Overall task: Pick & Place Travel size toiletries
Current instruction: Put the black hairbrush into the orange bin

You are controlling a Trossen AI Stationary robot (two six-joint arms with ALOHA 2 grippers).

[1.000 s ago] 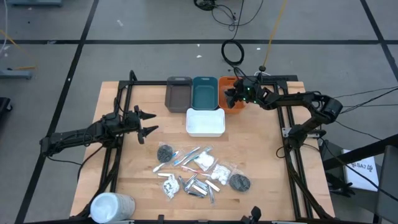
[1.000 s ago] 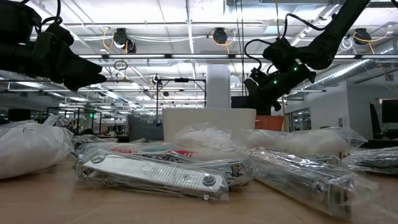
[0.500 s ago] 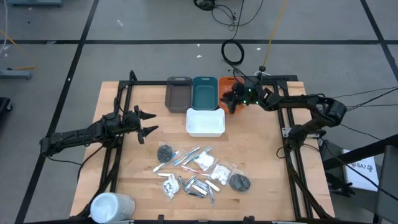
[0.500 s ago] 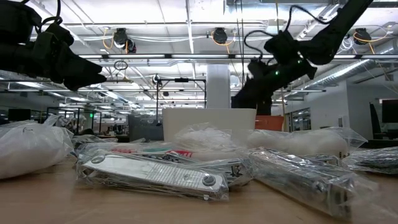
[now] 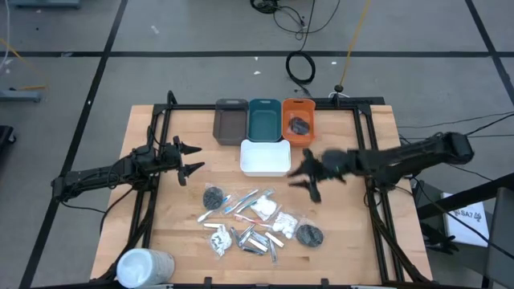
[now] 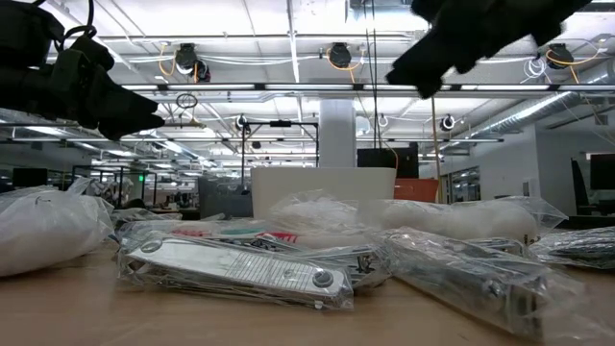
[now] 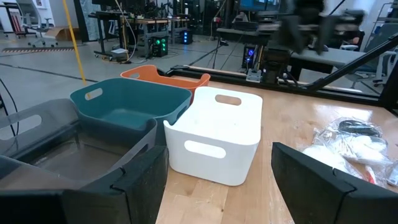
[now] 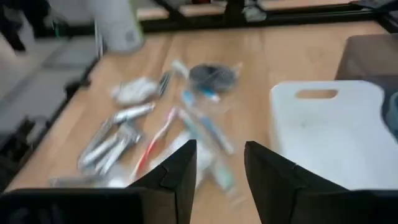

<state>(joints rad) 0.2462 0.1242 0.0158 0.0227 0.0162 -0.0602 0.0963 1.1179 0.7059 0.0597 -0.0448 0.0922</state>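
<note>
The toiletries lie in a loose pile [image 5: 257, 218] on the table's near middle: clear-wrapped sticks, white packets, silver sachets and two dark discs [image 5: 213, 197] [image 5: 309, 234]. They also show in the right wrist view [image 8: 186, 118] and close up in the low view [image 6: 288, 264]. A third dark disc [image 5: 300, 125] lies in the orange tray [image 5: 307, 138]. My right gripper [image 5: 303, 181] [image 8: 221, 165] hovers open, right of the white tray [image 5: 265, 170] and beyond the pile, touching nothing. My left gripper [image 5: 193, 158] [image 7: 221, 171] waits open over the table's left part.
Grey [image 5: 230, 138], teal [image 5: 264, 135] and orange trays stand in a row at the far edge, with the white tray just in front of them. A big white cylinder [image 5: 144, 266] stands at the near left corner. Bare wood lies right of the pile.
My right gripper has swung away from over the orange tray toward the table's near edge and now hovers beside the white tray, facing the pile. A dark disc now shows in the orange tray where the gripper was. The left arm has kept still.
</note>
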